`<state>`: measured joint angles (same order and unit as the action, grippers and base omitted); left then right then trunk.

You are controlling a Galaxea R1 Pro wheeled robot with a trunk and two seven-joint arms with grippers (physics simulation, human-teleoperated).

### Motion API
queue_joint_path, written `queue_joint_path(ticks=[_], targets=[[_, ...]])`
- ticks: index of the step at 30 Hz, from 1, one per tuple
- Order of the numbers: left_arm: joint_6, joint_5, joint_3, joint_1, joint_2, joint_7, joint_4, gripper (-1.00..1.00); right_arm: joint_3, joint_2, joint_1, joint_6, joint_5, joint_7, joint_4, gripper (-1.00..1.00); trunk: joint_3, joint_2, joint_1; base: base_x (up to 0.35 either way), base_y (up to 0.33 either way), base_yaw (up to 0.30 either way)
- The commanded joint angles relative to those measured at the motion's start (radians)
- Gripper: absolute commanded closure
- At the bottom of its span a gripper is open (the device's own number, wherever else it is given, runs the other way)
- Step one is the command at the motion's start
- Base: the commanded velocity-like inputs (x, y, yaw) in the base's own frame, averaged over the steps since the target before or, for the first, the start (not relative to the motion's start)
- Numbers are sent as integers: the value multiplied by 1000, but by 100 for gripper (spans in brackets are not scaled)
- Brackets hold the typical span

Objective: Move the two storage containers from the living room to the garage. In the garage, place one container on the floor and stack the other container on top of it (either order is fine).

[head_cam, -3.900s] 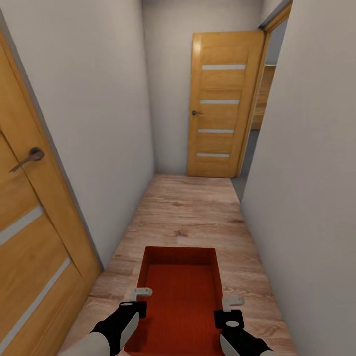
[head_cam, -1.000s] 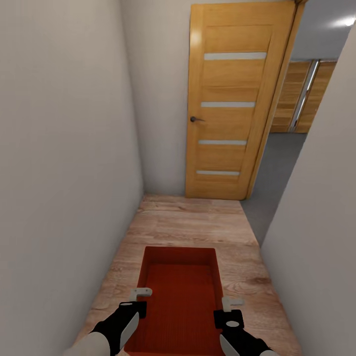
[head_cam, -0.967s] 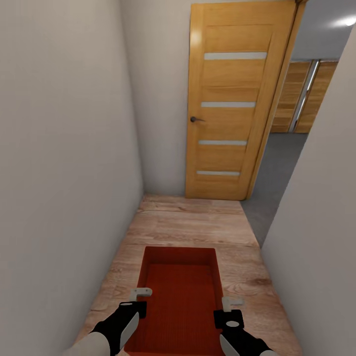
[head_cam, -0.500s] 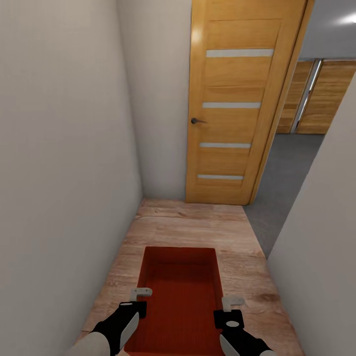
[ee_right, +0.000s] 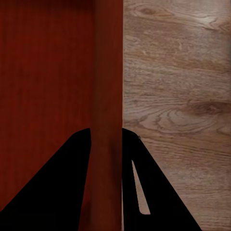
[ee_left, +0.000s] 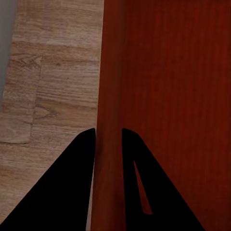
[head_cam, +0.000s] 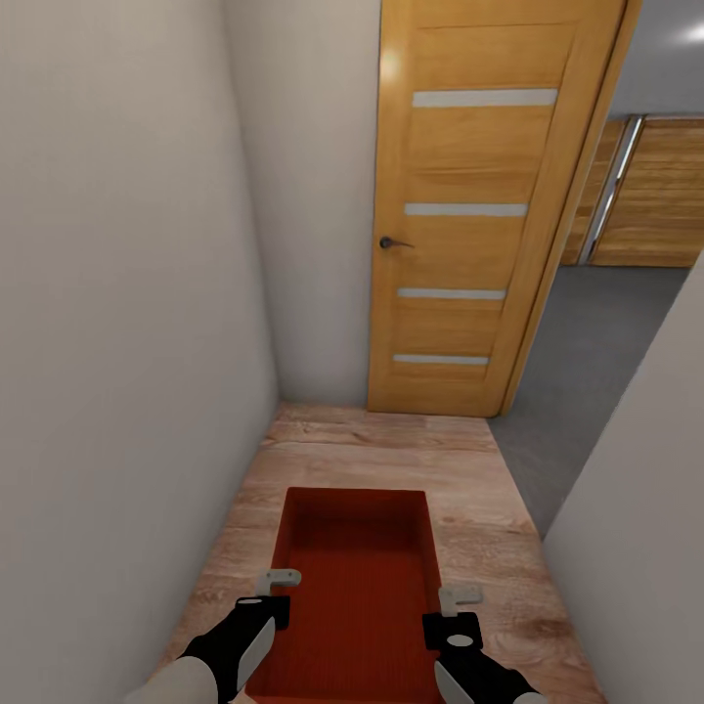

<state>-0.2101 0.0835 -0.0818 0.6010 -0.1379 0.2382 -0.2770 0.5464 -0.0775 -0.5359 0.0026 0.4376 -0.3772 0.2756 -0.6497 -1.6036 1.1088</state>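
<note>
In the left wrist view, the left gripper is seen clamped on the left wall of a storage container, with 1 dark finger on the outer side and the other inside the bin. In the right wrist view, the right gripper is likewise closed on the right wall of the same container, which is pinched between its 2 fingers. In the head view, the orange-red container is held low at 6 o'clock, between the left gripper and the right gripper, above a light wood plank floor in a narrow white-walled passage.

The task is judged to be in its carrying stage. 1 container is being transported; nothing has yet been set down or stacked here, and the 2nd container is not accounted for in these pictures. An orange-wood door with 4 frosted strips is seen at 12 o'clock, and grey concrete floor lies beyond an opening at about 2 o'clock, probably the garage. A turn toward that opening is likely called for, then placement on the concrete.

The door, the passage and the grey floor are given by the head view alone; the exact bite of each gripper on the thin walls is made clear by the wrist views.
</note>
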Motion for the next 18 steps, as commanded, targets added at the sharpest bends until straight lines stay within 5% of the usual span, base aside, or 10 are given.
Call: queue_joint_path(ticks=[1,18], targets=[[-9,-25,-6,0,4,13,-5,100,-6,3,-1,-1,16,-10,-14,100,-1,0,0,322,0,0],[-9,-25,-6,0,4,13,-5,100,-6,4,-1,0,15,-10,-15,100,-1,0,0,322,0,0]])
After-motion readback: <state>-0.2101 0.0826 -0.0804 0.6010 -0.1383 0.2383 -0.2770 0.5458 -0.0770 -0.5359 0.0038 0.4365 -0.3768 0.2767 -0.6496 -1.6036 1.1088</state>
